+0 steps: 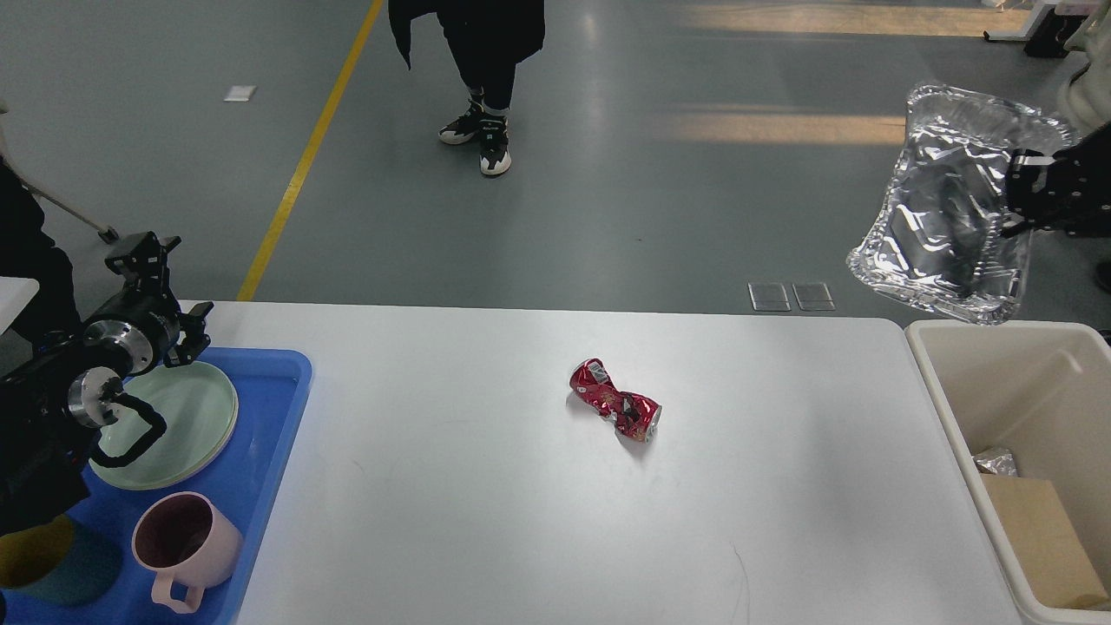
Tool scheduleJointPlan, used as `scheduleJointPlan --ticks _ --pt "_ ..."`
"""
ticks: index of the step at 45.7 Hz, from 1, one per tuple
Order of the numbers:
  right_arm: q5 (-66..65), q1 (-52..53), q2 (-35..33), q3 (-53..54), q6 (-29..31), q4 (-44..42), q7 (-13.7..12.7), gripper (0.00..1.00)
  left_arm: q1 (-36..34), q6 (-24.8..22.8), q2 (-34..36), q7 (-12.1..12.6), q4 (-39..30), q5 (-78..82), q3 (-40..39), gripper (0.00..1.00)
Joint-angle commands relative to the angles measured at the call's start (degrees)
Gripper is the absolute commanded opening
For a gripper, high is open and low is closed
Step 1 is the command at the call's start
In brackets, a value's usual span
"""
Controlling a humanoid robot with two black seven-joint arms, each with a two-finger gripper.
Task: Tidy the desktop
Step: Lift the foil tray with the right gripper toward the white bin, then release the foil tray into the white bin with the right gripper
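Note:
The white desktop [486, 521] fills the middle of the head view. A crushed red can [614, 401] lies on it near the centre. My right gripper [1017, 198] is at the upper right, shut on the edge of a crumpled foil tray [946, 208], holding it tilted in the air above the far end of the cream bin [942, 382]. My left gripper [147, 256] is raised at the far left above the blue tray [278, 408]; it holds nothing, and its fingers are open.
The blue tray holds a pale green plate [187, 417], a pink mug [182, 542] and a dark bowl [48, 560]. The cream bin holds cardboard [1041, 538] and foil scrap [996, 461]. A person [473, 78] stands beyond the table.

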Motion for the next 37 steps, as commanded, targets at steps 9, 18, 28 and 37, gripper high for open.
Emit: scheduleJointPlan --ticks 9,18,28,37 --pt "0.2 -1.8 -6.5 -0.5 0.0 -2.9 0.0 0.00 0.0 -0.1 0.0 0.0 0.0 0.0 0.0 0.96" --pt "0.9 -3.7 -10.9 -0.4 0.0 -5.4 0.0 0.00 0.0 0.0 0.0 0.0 0.0 0.0 0.0 0.96" --pt "1.1 -5.0 -15.4 -0.3 0.0 -6.2 0.0 0.00 0.0 0.0 0.0 0.0 0.0 0.0 0.0 0.96" --pt "1.1 -6.9 -19.4 -0.2 0.0 -7.1 0.0 0.00 0.0 0.0 0.0 0.0 0.0 0.0 0.0 0.96"
